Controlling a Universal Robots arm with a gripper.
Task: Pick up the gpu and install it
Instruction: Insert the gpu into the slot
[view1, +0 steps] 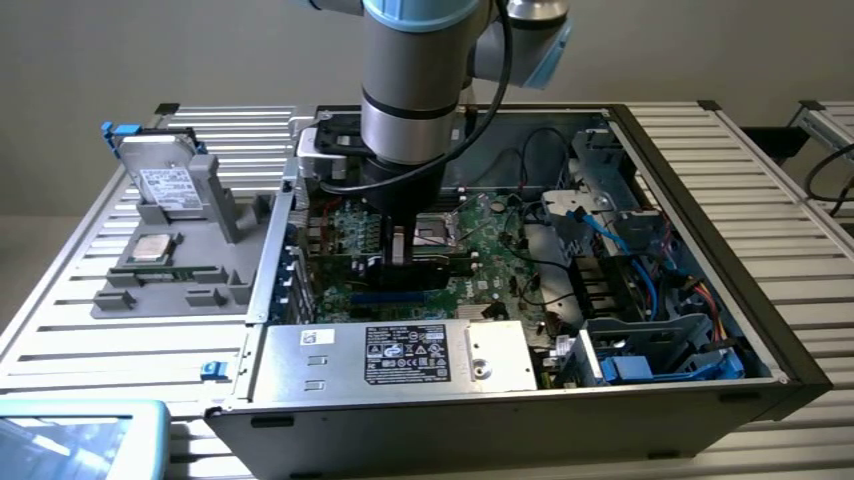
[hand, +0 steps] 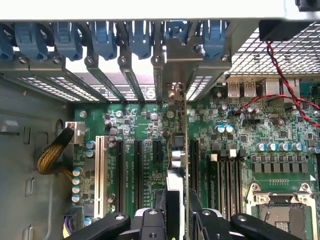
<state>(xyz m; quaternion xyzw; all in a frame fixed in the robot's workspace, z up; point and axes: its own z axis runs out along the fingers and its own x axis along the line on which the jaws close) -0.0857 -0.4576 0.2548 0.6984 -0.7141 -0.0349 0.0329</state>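
The gpu (hand: 178, 150) stands on edge between my fingers (hand: 162, 206), thin and upright over the green motherboard (hand: 145, 120). Its silver end bracket (hand: 176, 56) sits among the slot covers at the case's rear wall. The card's lower edge lines up with a black expansion slot; whether it is seated I cannot tell. My gripper (hand: 179, 212) is shut on the gpu. In the exterior view my gripper (view1: 400, 248) reaches down into the open computer case (view1: 694, 190), with the dark gpu (view1: 424, 272) under it on the motherboard (view1: 501, 250).
A silver power supply (view1: 400, 355) fills the case's front. Blue cables (view1: 667, 290) and drive cages lie at the exterior view's right. The CPU socket (hand: 280, 210) and red-black wires (hand: 280, 75) are beside the card. A grey fixture (view1: 174, 270) holds a drive (view1: 167, 188) outside.
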